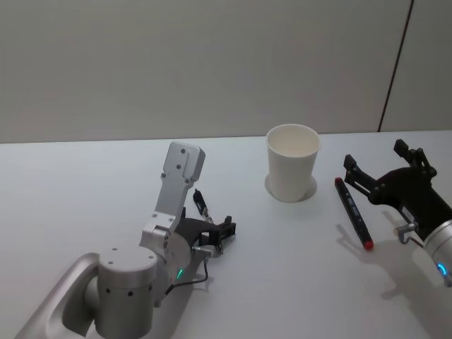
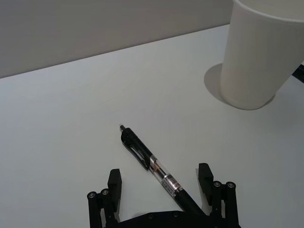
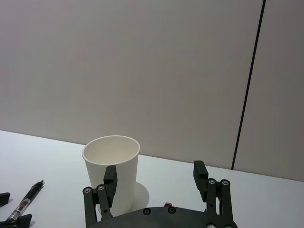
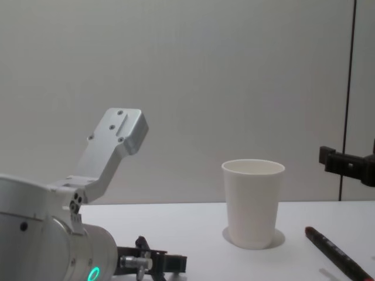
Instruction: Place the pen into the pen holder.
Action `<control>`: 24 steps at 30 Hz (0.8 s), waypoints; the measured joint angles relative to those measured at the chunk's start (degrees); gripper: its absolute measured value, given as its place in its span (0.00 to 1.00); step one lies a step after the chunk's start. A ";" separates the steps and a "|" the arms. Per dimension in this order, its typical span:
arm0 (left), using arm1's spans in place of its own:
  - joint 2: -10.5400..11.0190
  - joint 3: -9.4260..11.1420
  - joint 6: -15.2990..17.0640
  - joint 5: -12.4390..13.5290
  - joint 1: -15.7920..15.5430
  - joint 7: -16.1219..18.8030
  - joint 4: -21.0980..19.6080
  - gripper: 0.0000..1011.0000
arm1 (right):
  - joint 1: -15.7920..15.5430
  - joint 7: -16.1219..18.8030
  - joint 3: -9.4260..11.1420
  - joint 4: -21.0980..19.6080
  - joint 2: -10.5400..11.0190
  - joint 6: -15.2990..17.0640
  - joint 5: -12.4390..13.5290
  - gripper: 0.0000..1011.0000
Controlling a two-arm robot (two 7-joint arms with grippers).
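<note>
On the table: black pen lies flat, left of the pen holder, well apart.
Red-ended pen: flat, right of the holder.
Pen holder: upright.
Left gripper: fingers spread, straddling the black pen's writing end.
Right gripper: fingers spread, just beside the red-ended pen, holding nothing.

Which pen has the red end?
The pen right of the pen holder, by the right claw. The other pen, between the open fingers of the left claw, is black with a clear barrel.
</note>
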 joint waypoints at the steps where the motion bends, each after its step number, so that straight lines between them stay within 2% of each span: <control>1: -0.04 -0.01 0.07 -0.01 0.02 0.04 -0.02 0.99 | 0.00 0.00 0.00 0.00 0.00 0.00 0.00 1.00; 8: -0.26 -0.08 0.66 -0.12 0.11 0.40 -0.11 0.99 | 0.00 0.00 0.00 0.00 0.00 0.00 0.00 1.00; 12: -0.35 -0.11 0.88 -0.16 0.17 0.58 -0.19 0.93 | 0.00 0.00 0.00 0.00 0.00 0.00 0.00 1.00; 24: -0.46 -0.12 1.24 -0.24 0.23 0.73 -0.27 0.86 | 0.00 0.00 0.00 0.00 0.00 0.00 0.00 1.00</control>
